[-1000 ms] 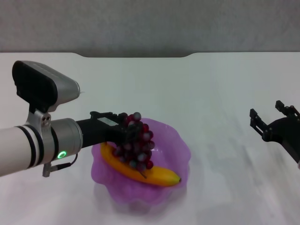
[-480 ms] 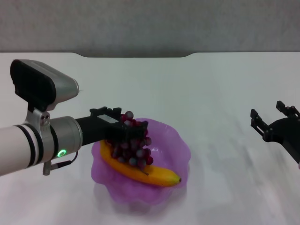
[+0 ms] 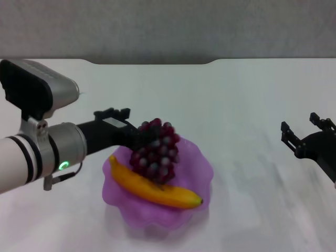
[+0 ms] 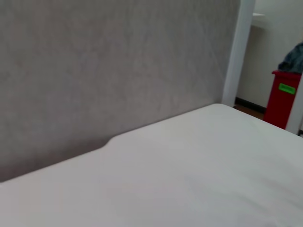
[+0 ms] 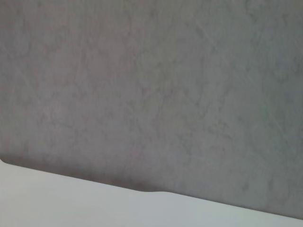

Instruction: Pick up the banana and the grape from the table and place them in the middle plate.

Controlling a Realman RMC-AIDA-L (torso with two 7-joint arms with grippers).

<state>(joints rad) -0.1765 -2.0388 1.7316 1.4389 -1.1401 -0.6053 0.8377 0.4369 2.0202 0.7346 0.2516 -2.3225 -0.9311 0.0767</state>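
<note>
The purple scalloped middle plate (image 3: 203, 167) sits on the white table (image 3: 236, 94) at front centre. The yellow banana (image 3: 157, 191) lies across it. The grape (image 3: 156, 149), a dark red-purple bunch, is still in the air over the plate. My left gripper (image 3: 135, 135) is at the bunch's left edge, high above the plate, open with its tip against the nearest grapes. My right gripper (image 3: 303, 128) hovers open and empty over the table far to the right. Neither wrist view shows the fruit or the plate.
The table's dark notched far edge (image 3: 152, 61) meets a grey wall (image 5: 151, 85). In the left wrist view a red bin (image 4: 282, 97) stands on the floor beyond the table, next to a white post (image 4: 239, 47).
The grape went from hanging under my left gripper to just being let go above the plate. The left arm lifted slightly and drew back to the left. The right arm stayed still.
</note>
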